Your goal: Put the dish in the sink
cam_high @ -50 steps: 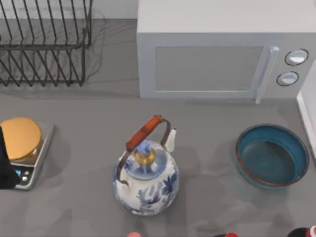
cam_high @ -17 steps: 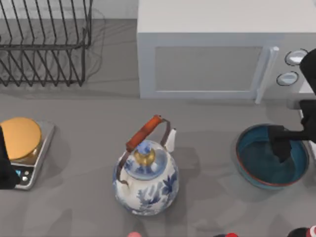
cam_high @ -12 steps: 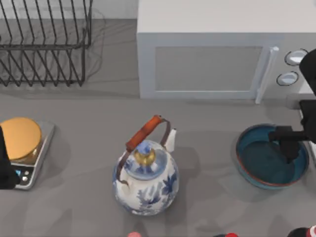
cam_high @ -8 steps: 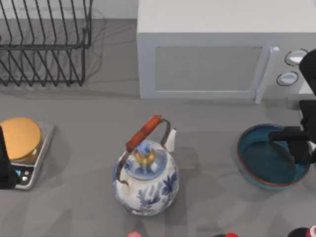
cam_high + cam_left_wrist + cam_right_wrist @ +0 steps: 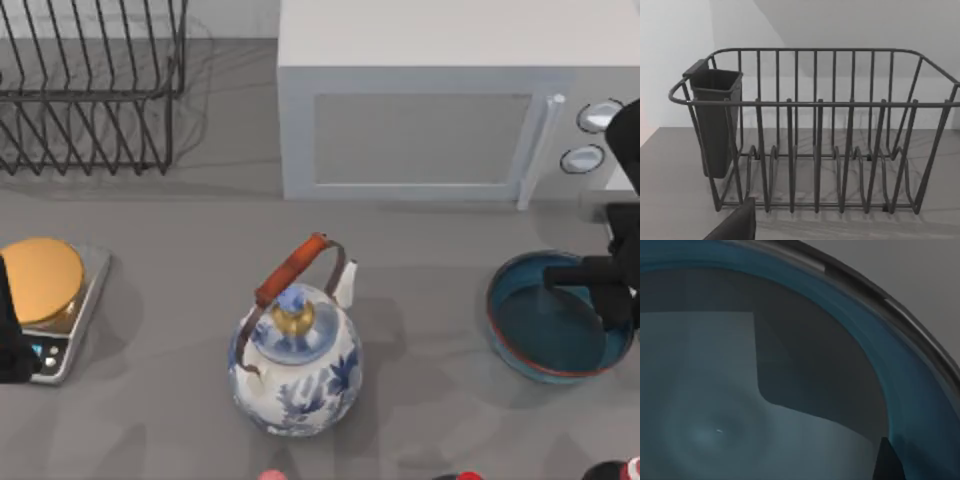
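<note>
While the left tool (image 5: 12, 345) sits parked at the table's left edge, the right tool (image 5: 600, 290), grip state indeterminate, hangs directly over the dish's (image 5: 545, 335) right rim.

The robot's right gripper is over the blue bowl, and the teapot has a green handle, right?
Not quite. The right gripper is over the blue bowl, but the teapot has a reddish-orange handle, not a green one. The top view shows it.
</note>
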Robot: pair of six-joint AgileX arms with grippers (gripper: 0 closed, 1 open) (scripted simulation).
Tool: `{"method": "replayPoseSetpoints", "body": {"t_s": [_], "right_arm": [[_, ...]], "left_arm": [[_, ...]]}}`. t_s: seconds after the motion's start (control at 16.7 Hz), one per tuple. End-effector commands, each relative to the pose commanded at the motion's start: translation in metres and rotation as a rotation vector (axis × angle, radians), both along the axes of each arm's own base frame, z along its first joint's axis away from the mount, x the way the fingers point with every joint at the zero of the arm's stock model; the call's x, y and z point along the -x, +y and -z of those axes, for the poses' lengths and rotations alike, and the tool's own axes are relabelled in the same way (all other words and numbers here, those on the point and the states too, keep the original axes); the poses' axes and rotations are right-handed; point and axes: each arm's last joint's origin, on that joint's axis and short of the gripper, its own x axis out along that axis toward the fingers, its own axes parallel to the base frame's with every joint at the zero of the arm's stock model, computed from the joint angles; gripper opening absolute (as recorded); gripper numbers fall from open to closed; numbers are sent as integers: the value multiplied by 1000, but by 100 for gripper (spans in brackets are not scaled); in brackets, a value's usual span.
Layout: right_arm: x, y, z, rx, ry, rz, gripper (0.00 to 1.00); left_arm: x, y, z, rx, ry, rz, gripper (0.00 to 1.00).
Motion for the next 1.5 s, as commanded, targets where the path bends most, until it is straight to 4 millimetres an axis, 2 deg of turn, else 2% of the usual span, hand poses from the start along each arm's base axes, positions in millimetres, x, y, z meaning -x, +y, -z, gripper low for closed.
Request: {"method": "replayPoseSetpoints", "body": {"t_s": [0.24, 0.42, 0.6, 0.9, 1.02, 1.38, 1.5], "right_arm": [[0, 0, -1, 0, -2, 0, 0], [-6, 1, -19, 0, -6, 2, 0], [-10, 0, -54, 5, 16, 7, 0], [-5, 0, -128, 6, 24, 3, 0], [-1, 0, -147, 1, 3, 1, 0], [-1, 0, -149, 0, 1, 0, 0], [-1, -8, -147, -15, -15, 24, 0]], "left_arm": [[0, 0, 0, 0, 0, 0, 100], [0, 0, 0, 0, 0, 0, 100], [0, 0, 0, 0, 0, 0, 100], [0, 0, 0, 0, 0, 0, 100], [0, 0, 0, 0, 0, 0, 100], [0, 0, 0, 0, 0, 0, 100], [0, 0, 0, 0, 0, 0, 100]]}}
